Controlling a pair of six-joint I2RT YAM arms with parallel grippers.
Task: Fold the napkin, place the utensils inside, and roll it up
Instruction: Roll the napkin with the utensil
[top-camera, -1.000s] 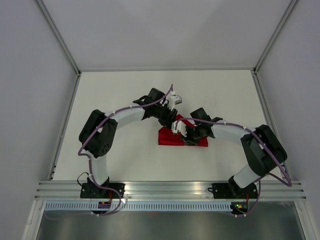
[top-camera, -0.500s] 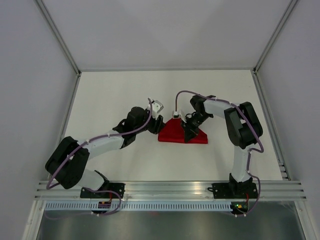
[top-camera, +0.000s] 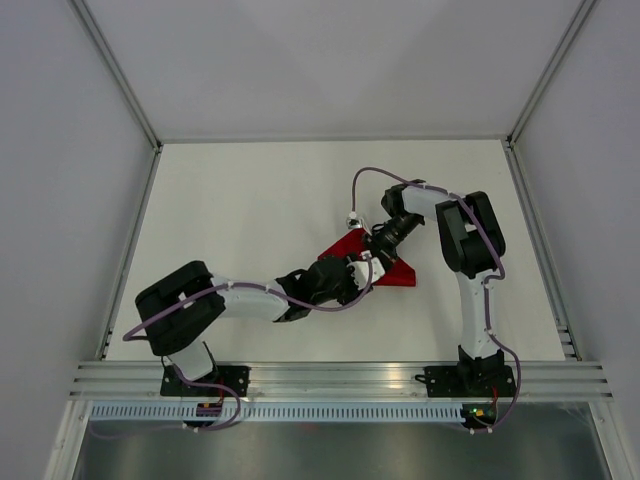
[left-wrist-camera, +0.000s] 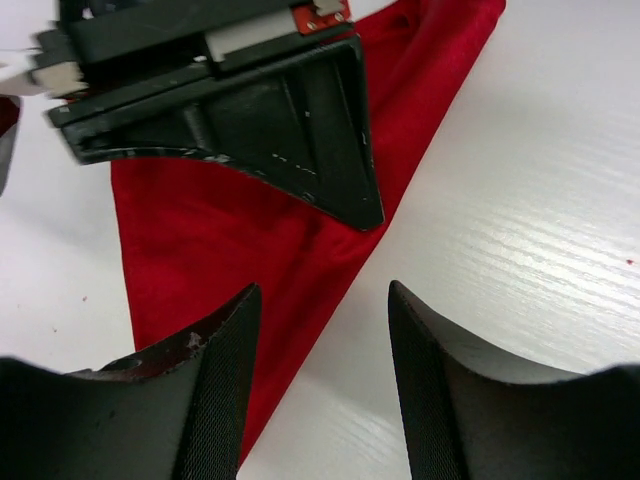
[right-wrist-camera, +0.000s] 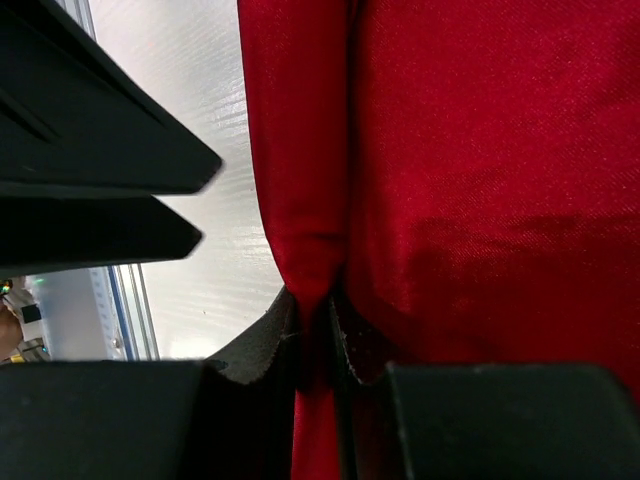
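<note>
While tight, right gripper (right-wrist-camera: 316, 312) around napkin (right-wrist-camera: 480, 150)

— The napkin (right-wrist-camera: 480, 150)?
— Thin red cloth, fine weave, slight sheen, pinched between the right gripper's (right-wrist-camera: 315, 330) matt black pads (right-wrist-camera: 262, 345).
— Beneath the left gripper (left-wrist-camera: 325, 370)?
— Smooth white table (left-wrist-camera: 520, 230), faintly wood-grained.

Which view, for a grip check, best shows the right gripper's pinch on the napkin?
Right wrist: close up, the right gripper is shut on a napkin fold. The top view shows it small, between arms. The left wrist view shows the napkin beyond the open left gripper, not the pinch.
</note>
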